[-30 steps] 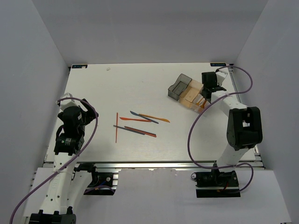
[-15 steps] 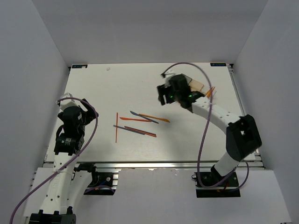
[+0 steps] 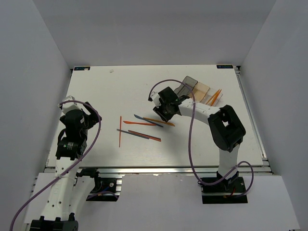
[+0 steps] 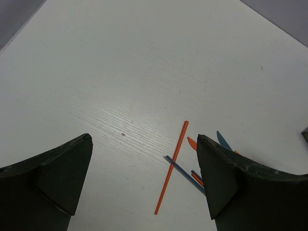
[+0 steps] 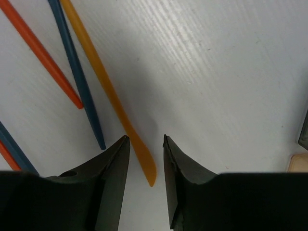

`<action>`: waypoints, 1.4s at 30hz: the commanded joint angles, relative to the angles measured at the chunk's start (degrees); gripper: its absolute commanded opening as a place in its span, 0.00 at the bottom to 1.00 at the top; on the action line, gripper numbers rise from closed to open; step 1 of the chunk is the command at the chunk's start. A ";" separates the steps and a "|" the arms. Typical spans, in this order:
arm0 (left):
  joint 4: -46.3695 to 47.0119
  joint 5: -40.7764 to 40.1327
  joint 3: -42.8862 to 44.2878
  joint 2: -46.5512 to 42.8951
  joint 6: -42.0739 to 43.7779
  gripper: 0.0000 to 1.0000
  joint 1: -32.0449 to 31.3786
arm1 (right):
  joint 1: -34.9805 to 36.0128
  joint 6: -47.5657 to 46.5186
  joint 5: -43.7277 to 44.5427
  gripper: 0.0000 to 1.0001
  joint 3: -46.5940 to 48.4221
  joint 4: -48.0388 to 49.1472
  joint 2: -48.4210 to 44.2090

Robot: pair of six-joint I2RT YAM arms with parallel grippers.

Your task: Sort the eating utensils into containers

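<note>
Right now the right gripper (image 5: 145, 139) is down low near the middle of the overhead view. Its jaws are narrowed but not yet clenched, and they stand either side of the tapered end of the amber utensil (image 5: 103, 82). That utensil lies flat on the table (image 3: 120, 86), with a sliver of white showing on both sides of it, so I'd say nothing is grasped yet. A blue utensil (image 5: 77, 77) and a red utensil (image 5: 41, 55) lie close by, toward the upper left of the wrist view, and a red stick (image 3: 120, 131) lies off to the left of the pile.

To do this pick well, I'd centre the jaws a touch further up the amber handle instead of on its very tip, because a thin slippery end could squirt out as they close. The pads need to go right down to the tabletop before squeezing. The blue one should stay outside the jaws so only one piece comes up.

The bins (image 3: 185, 86) sit in the upper right, just behind the arm, and the rightmost already has orange pieces sticking out.

The left gripper (image 4: 144, 139) hangs at the left with its jaws spread wide, holding nothing.
</note>
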 commanded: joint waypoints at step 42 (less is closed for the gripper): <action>0.70 0.93 -0.20 -0.53 0.55 0.98 -0.23 | -0.88 -1.79 -5.45 0.00 8.03 -6.52 11.73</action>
